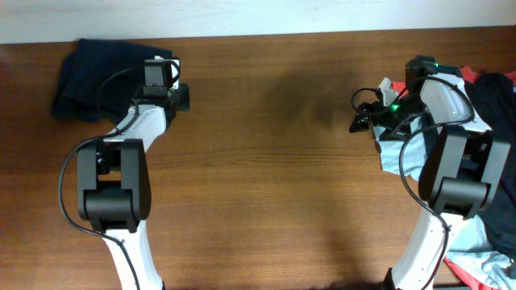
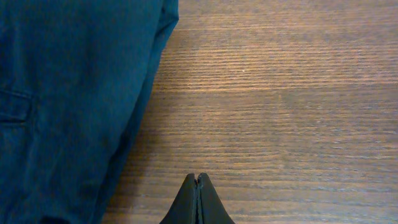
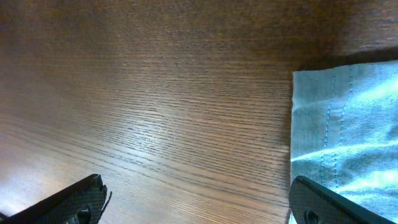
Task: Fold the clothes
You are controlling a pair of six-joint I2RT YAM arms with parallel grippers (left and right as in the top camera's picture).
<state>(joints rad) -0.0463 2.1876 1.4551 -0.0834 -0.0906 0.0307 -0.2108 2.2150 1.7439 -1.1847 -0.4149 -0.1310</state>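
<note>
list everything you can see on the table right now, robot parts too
shorts: one, dark navy, far left of the table
T-shirt: one, light blue, right edge of the table, partly under the right arm
red garment: at least one piece, red, in the pile at the right edge
dark cloth: one, near black, same pile
table: one, brown wood, middle bare
left arm: one, white and black, near left
right arm: one, white and black, near right
left hand: one, black, shut, empty, beside the shorts
right hand: one, black, open, empty, at the T-shirt's edge
</note>
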